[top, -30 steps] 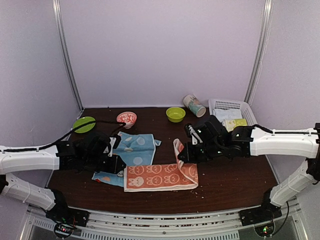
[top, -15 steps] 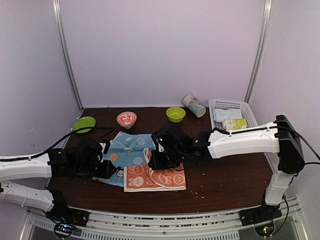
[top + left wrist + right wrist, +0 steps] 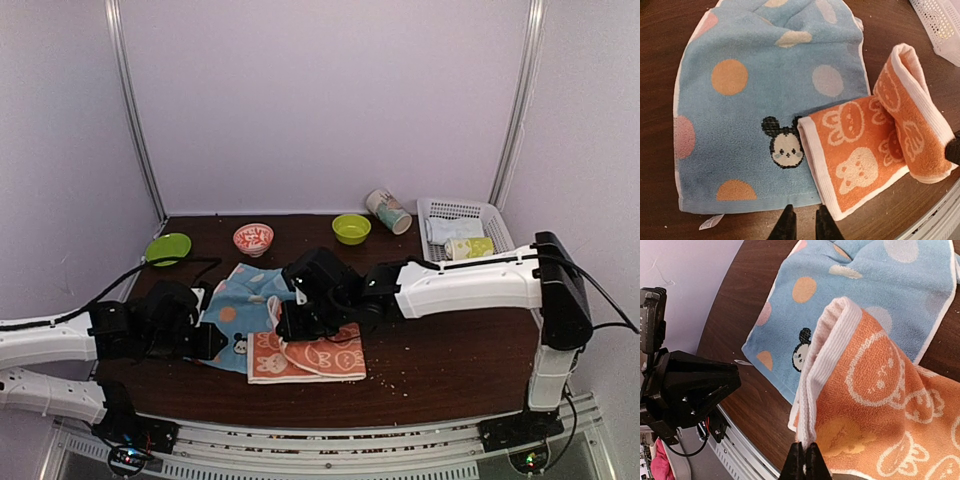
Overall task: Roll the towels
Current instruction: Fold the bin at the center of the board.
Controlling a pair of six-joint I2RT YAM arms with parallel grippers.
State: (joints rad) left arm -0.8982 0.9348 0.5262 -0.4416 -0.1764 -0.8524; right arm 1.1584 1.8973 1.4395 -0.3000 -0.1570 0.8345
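We read the coming move off one relation: the orange towel (image 3: 320, 360) lies with its long axis left to right across the tabletop (image 3: 455, 350). Its doubled-over end is pinched in the right jaws, which are closed on the white hem, while the flat remainder stretches from those jaws toward the left arm. As we judge it, any further rolling has to travel leftward along that axis, and the right arm is the one already on the cloth. The left jaws hover just off the near hem of the blue towel (image 3: 240, 305), close to the orange towel's free corner, standing a slit apart with nothing between them. The orange towel shows white bunny faces and a white border. In the left wrist view its turned-over part makes a loose, fat fold rather than a tight roll, lying askew to the flat part. Its flat end overlaps the near right corner of the blue towel, which lies spread flat behind it, dotted in orange, pink and pale tones, with a small Mickey head near the overlap, and not yet rolled at all
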